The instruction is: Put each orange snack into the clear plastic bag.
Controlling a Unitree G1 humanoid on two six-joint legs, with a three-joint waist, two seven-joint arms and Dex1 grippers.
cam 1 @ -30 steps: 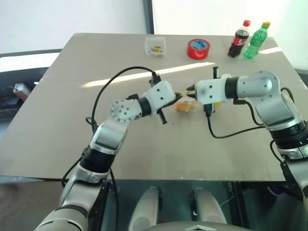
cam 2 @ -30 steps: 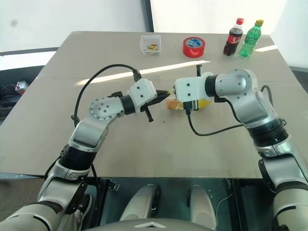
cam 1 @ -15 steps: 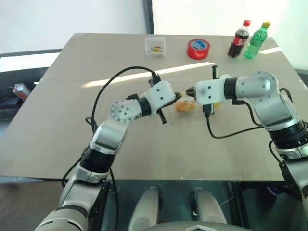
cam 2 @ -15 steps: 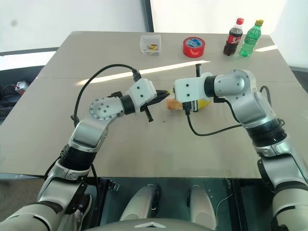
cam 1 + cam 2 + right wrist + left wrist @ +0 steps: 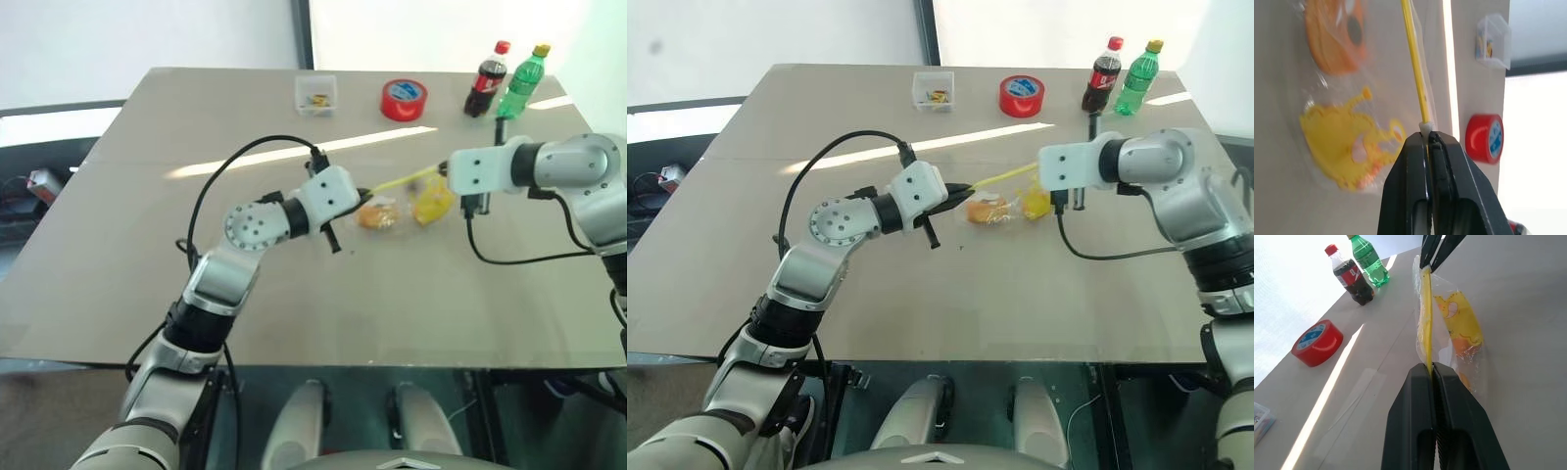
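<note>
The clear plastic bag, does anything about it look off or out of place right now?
Nothing looks damaged or spilled. The clear plastic bag hangs stretched between the left end effector and the right end effector, each shut on an end of its yellow seal strip. An orange snack and a yellow printed figure show through the film.

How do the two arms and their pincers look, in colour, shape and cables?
Both arms are silver-grey with rounded joints and black bands. Each ends in a white boxy wrist block. The left pincer and right pincer each have two slim black fingers. A loose black cable loops beside each forearm.
</note>
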